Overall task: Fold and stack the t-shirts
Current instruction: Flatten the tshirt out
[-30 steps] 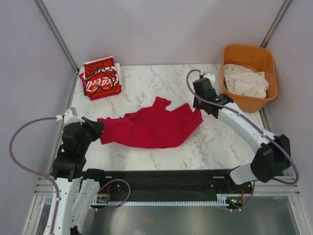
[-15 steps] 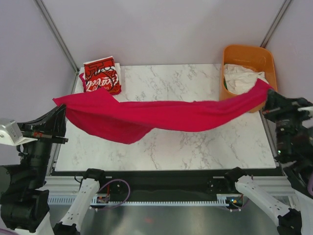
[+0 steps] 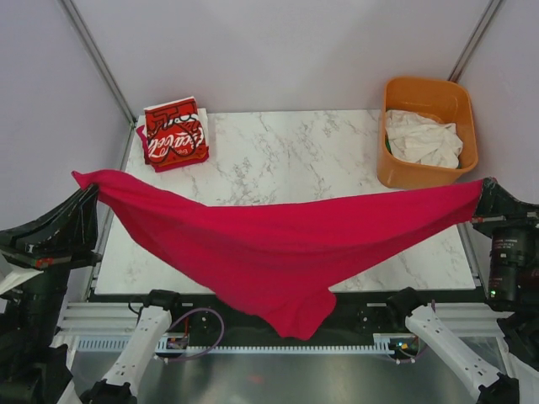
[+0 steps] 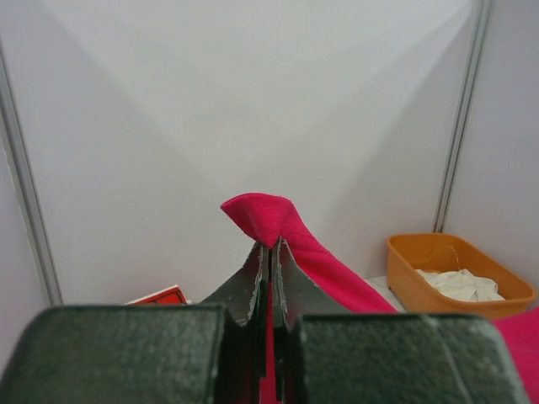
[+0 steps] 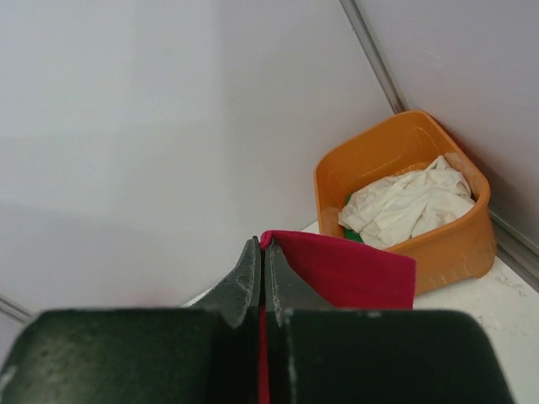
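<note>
The plain crimson t-shirt (image 3: 278, 244) hangs in the air, stretched wide above the table's front half, its middle sagging past the near edge. My left gripper (image 3: 88, 192) is shut on its left corner (image 4: 268, 217) beyond the table's left side. My right gripper (image 3: 487, 187) is shut on the right corner (image 5: 337, 268) beyond the right side. A folded red Coca-Cola t-shirt (image 3: 174, 133) lies at the table's far left corner. Off-white t-shirts (image 3: 423, 139) are crumpled in the orange tub (image 3: 425, 173).
The marble table (image 3: 295, 151) has metal frame posts (image 3: 97, 59) at its far corners and plain grey walls around it. The orange tub (image 5: 438, 252) stands on the far right corner. Both arm bases (image 3: 160, 303) sit at the near edge.
Both arms have moved apart to the sides and lifted, carrying the crimson shirt from a low band over the table to a taut span with its middle hanging lower.
</note>
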{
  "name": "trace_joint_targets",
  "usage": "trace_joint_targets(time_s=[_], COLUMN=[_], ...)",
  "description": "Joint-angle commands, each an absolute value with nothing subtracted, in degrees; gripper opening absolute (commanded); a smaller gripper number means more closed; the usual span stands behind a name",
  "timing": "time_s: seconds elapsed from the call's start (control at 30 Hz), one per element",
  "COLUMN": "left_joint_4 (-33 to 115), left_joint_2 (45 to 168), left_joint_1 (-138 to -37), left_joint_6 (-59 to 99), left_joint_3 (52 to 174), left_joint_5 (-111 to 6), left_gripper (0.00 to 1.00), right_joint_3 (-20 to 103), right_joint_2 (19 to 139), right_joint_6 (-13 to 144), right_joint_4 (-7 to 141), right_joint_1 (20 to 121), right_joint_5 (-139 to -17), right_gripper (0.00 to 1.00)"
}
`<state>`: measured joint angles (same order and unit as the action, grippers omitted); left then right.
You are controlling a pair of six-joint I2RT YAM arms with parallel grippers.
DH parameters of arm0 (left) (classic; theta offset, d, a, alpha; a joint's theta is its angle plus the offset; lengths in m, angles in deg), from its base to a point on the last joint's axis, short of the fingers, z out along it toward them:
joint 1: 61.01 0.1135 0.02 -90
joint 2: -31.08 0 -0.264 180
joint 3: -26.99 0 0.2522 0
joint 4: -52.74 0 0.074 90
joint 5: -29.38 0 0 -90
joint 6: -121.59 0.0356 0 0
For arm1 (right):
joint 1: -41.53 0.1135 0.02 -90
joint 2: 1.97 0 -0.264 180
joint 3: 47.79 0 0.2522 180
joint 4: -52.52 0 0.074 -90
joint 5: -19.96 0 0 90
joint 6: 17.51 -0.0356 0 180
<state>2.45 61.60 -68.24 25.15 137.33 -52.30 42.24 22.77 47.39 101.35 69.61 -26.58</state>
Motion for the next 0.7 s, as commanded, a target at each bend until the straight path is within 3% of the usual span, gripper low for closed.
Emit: trace_joint_targets(time_s=[0.0, 0.3, 0.33, 0.37, 0.4, 0.43, 0.47, 0.53, 0.67], left_joint_4=[8.13, 15.51, 16.38, 16.39, 14.57, 11.94, 2.78, -1.35, 4.43], left_joint_2=[66.84, 104.07, 108.12, 117.99, 123.05, 128.06, 133.94, 141.64, 134.72], left_joint_1=[-68.31, -67.87, -66.65, -65.86, -64.98, -63.23, -62.69, -62.24, -63.65], left_joint_6=[29.04, 33.68, 33.44, 32.13, 29.60, 27.66, 24.42, 22.81, 20.09], left_joint_3=[136.82, 139.61, 143.54, 146.80, 150.75, 160.71, 166.73, 173.19, 156.80], left_joint_5=[-50.34, -44.88, -44.62, -43.66, -42.44, -40.94, -39.62, -36.38, -39.60], left_gripper=[0.02, 0.02, 0.02, 0.03, 0.30, 0.68, 0.99, 1.00, 1.00], right_joint_3=[41.64, 46.64, 48.83, 50.85, 52.87, 54.63, 53.87, 48.54, 40.86], right_joint_2=[31.38, 66.53, 69.63, 72.88, 78.22, 79.84, 80.30, 78.64, 73.98], right_joint_6=[48.32, 43.85, 43.14, 42.09, 37.90, 36.47, 35.50, 35.83, 38.47], right_joint_4=[99.58, 92.39, 91.95, 94.82, 97.63, 99.75, 100.20, 97.33, 91.87], right_joint_1=[69.57, 66.86, 64.15, 62.38, 61.06, 59.39, 58.85, 58.50, 58.58], right_joint_5=[-26.80, -27.48, -29.41, -31.52, -32.06, -32.59, -33.38, -36.36, -37.69], right_gripper=[0.00, 0.00, 0.07, 0.35, 0.74, 0.98, 0.98, 0.98, 0.98])
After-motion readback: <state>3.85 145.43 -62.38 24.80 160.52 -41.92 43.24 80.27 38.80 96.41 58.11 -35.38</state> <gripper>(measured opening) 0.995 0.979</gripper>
